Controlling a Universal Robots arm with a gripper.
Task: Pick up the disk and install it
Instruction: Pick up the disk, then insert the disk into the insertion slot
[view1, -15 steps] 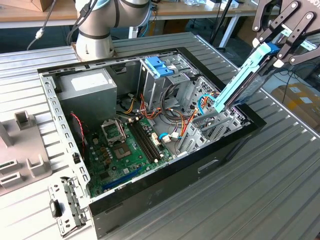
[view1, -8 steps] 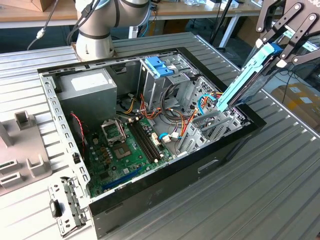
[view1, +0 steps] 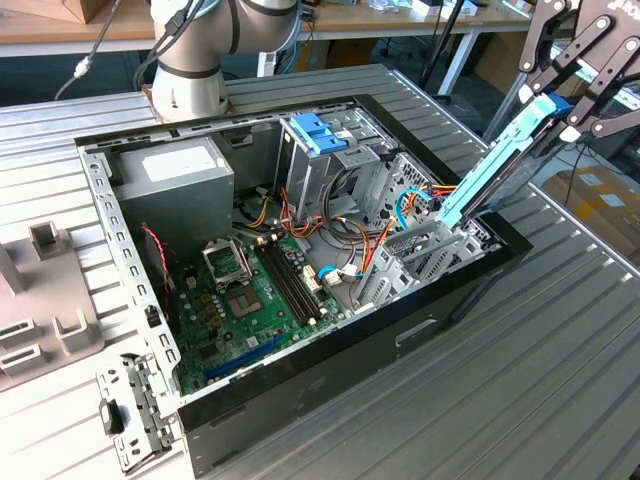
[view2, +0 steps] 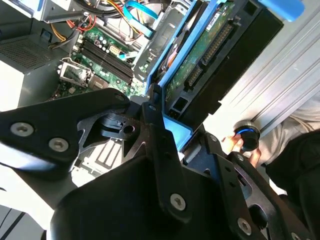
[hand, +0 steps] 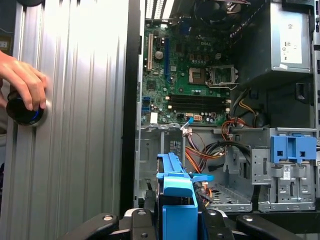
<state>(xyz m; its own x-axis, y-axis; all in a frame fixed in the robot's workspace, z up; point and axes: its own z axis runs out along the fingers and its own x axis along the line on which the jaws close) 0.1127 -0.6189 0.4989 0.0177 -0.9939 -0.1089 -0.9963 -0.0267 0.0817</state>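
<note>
Gripper (view1: 568, 112) clamped on the disk, install unfinished

Gripper jaws were closed on the upper end of the disk (view1: 497, 170), at the upper right of the exterior view. It hung tilted, its lower end dipping toward the drive cage (view1: 425, 250) of the open computer case (view1: 300, 395). Pickup looked done, seating not. This case lay on a ribbed grey metal table (view1: 520, 400). 1 hand (hand: 22, 80) rested on a black knob (hand: 20, 112). Wooden benches (view1: 60, 30) stood behind.
</note>
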